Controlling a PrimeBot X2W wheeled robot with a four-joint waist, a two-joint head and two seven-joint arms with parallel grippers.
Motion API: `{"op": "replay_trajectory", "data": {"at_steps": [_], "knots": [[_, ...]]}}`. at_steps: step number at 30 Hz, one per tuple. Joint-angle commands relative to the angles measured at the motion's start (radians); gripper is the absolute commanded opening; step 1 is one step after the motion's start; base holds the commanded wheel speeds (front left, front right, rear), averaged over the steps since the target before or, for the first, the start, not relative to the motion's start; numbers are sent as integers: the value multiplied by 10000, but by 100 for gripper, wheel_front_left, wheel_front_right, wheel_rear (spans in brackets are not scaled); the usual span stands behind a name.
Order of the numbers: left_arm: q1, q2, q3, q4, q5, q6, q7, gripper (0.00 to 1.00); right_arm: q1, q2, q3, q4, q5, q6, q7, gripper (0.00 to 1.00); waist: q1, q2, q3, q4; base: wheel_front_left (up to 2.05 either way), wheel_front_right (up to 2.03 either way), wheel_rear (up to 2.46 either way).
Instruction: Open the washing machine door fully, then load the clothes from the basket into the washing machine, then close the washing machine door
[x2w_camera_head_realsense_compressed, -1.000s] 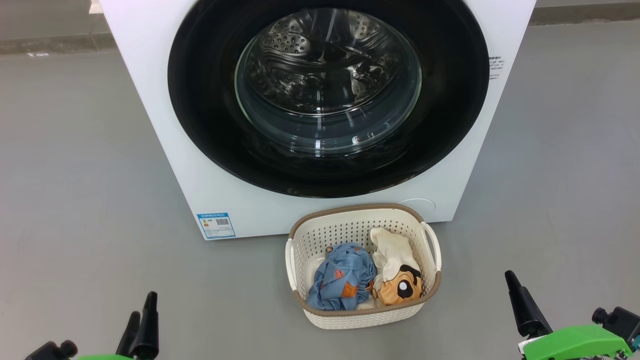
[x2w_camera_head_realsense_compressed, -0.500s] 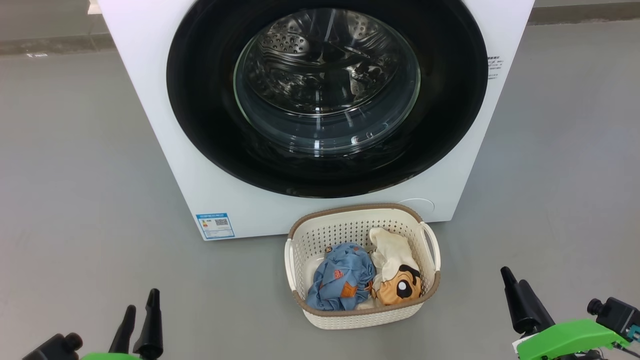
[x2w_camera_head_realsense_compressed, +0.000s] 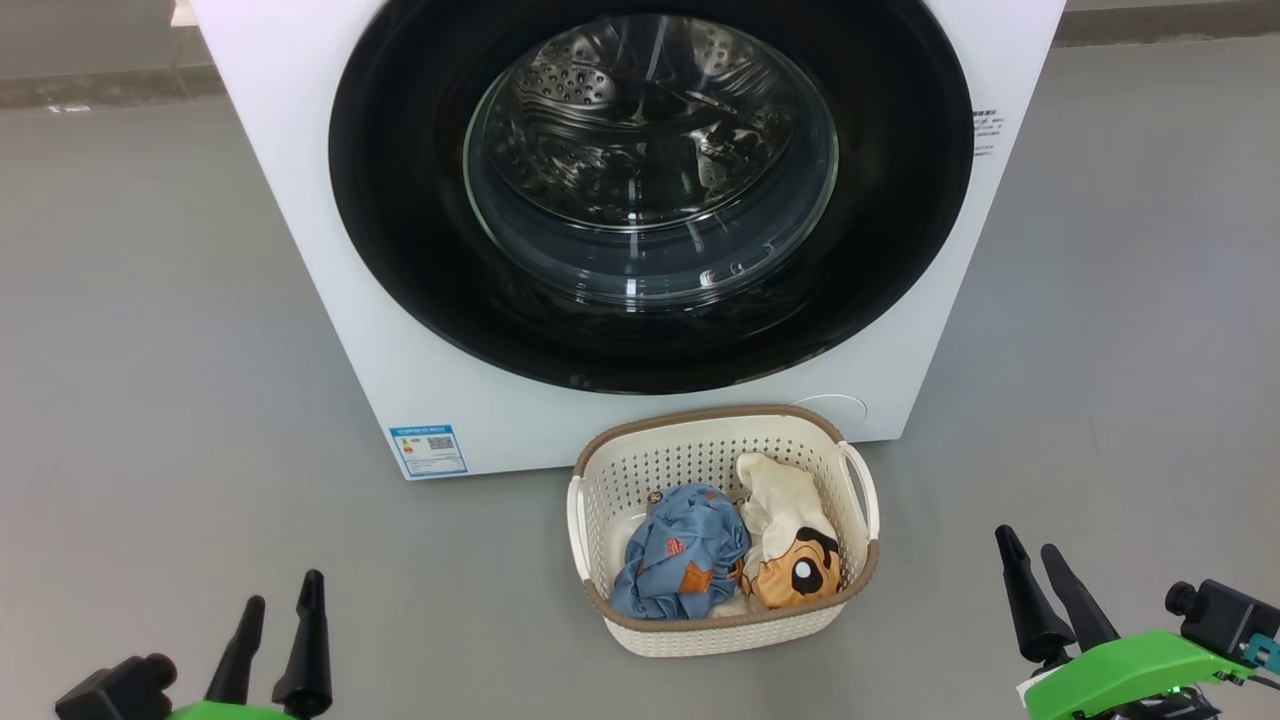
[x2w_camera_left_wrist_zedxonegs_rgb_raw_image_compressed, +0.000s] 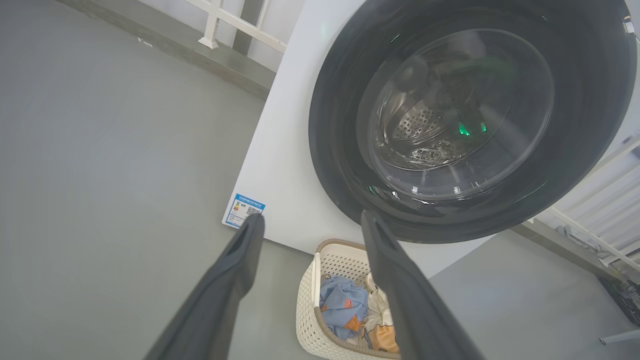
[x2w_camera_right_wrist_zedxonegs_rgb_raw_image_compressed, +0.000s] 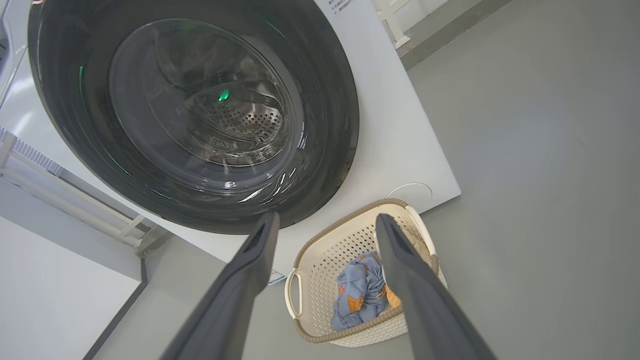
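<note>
The white washing machine (x2w_camera_head_realsense_compressed: 300, 200) stands ahead, and its black-rimmed round door (x2w_camera_head_realsense_compressed: 400, 200) lies shut flat against the front. Through the glass I can see the steel drum. On the floor in front of it sits the cream basket (x2w_camera_head_realsense_compressed: 700, 412). It holds the blue garment (x2w_camera_head_realsense_compressed: 680, 560) on its left and the cream cartoon-face garment (x2w_camera_head_realsense_compressed: 790, 540) on its right. My left gripper (x2w_camera_head_realsense_compressed: 282, 590) hovers open and empty at the lower left, well short of the basket. At the lower right, my right gripper (x2w_camera_head_realsense_compressed: 1027, 540) is also open and empty. The wrist views show the left gripper (x2w_camera_left_wrist_zedxonegs_rgb_raw_image_compressed: 312, 217) and the right gripper (x2w_camera_right_wrist_zedxonegs_rgb_raw_image_compressed: 327, 216) with fingers apart, pointing at the door.
Grey floor (x2w_camera_head_realsense_compressed: 150, 400) spreads on both sides of the machine. A blue label (x2w_camera_head_realsense_compressed: 428, 450) marks its lower left corner. A white railing (x2w_camera_left_wrist_zedxonegs_rgb_raw_image_compressed: 590, 220) stands behind the machine on one side, and a wall base (x2w_camera_head_realsense_compressed: 100, 90) runs along the back.
Both grippers' fingers have stayed open. The right gripper has drifted slightly left and higher in the picture. The door, basket and clothes are unchanged.
</note>
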Motion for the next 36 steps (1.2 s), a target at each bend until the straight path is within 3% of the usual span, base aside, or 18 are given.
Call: {"op": "replay_trajectory", "data": {"at_steps": [1,36], "knots": [[-181,255,200,-309,357,-20,-191,100,-420,-223,214,-201,-385,11,-176,100,-1,0,6,-3,0,0,0],[-178,676,-100,-276,3554,-29,-1192,100,-353,-599,316,-30,-3421,16,-1171,100,-1,0,21,-190,0,0,0]]}}
